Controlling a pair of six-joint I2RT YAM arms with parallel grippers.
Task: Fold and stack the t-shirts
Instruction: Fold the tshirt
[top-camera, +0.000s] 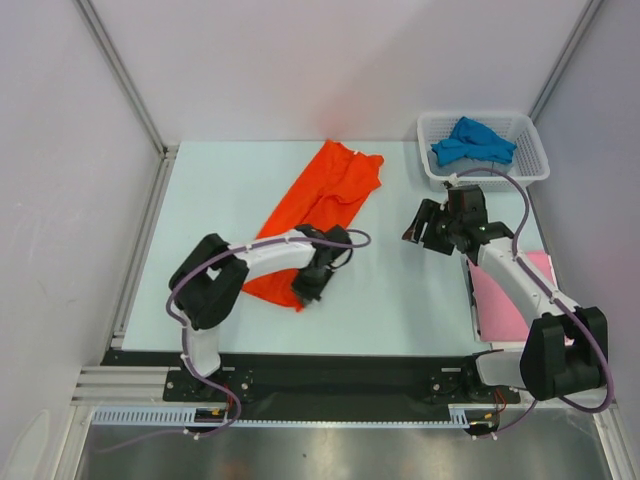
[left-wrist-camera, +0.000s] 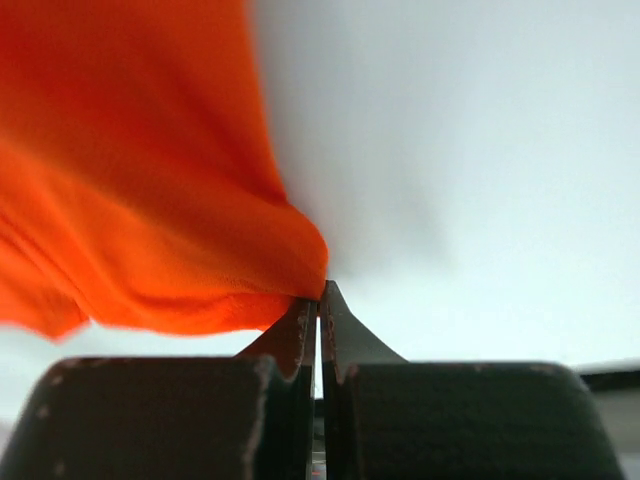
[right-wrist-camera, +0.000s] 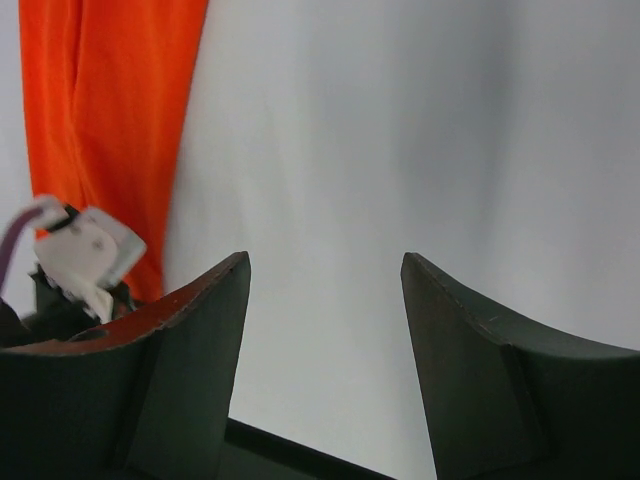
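Note:
The orange-red t-shirt (top-camera: 322, 192) lies folded in a long strip, running diagonally from the table's back middle toward the left arm. My left gripper (top-camera: 306, 293) is shut on its near corner; in the left wrist view the cloth (left-wrist-camera: 130, 180) bunches at the closed fingertips of the gripper (left-wrist-camera: 320, 292). My right gripper (top-camera: 418, 228) is open and empty over bare table to the right of the shirt; its wrist view shows the gripper (right-wrist-camera: 325, 265) with the orange strip (right-wrist-camera: 100, 110) at far left. The blue t-shirt (top-camera: 472, 141) lies crumpled in the basket. The pink t-shirt (top-camera: 497, 298) lies flat under the right arm.
A white mesh basket (top-camera: 531, 150) stands at the table's back right corner. Grey walls close in the back and both sides. The left arm's wrist and cable (right-wrist-camera: 85, 250) show in the right wrist view. A black rail (top-camera: 330, 375) runs along the near edge.

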